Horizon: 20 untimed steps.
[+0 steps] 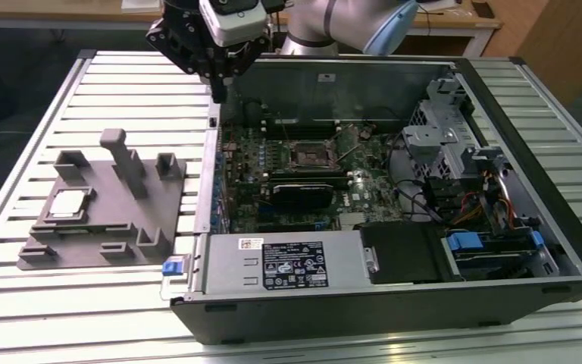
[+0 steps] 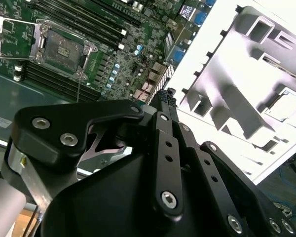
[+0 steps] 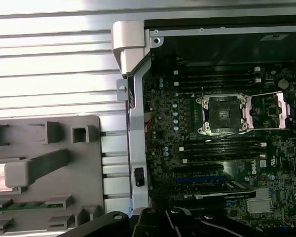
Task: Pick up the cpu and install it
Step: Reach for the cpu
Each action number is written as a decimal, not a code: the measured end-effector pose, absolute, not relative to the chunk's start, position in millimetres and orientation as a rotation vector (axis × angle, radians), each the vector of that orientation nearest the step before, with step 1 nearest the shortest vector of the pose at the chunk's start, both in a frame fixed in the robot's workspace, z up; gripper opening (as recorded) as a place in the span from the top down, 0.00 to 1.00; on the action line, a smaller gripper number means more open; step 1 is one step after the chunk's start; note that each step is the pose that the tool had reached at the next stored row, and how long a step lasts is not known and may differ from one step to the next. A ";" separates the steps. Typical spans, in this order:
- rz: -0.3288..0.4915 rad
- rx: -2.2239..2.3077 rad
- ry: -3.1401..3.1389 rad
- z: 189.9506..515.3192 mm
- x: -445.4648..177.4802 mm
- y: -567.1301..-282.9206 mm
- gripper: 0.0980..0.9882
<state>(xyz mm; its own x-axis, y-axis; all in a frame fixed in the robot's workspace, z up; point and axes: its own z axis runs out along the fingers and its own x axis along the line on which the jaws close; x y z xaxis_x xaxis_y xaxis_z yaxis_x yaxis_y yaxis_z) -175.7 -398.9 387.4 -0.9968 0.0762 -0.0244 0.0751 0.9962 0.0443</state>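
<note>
One cpu [image 1: 69, 205] lies seated in the grey tray [image 1: 79, 254] pocket, square for pickup; we hold our gripper [image 1: 216, 95], fingers together and empty, above the case wall [image 1: 208, 205].

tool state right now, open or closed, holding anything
tool: closed, holding nothing; the cpu lies on the grey tray.

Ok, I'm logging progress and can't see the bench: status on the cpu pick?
Gripper shut, empty, high over the case edge. Cpu lying in grey tray, not picked. Tray's upright posts beside it.
</note>
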 end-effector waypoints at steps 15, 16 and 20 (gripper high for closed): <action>0.068 0.118 3.112 386.2 -184.8 -398.9 0.99; 0.068 0.118 3.112 386.2 -185.4 -398.9 0.99; 0.068 0.118 3.113 385.9 -187.9 -398.9 0.99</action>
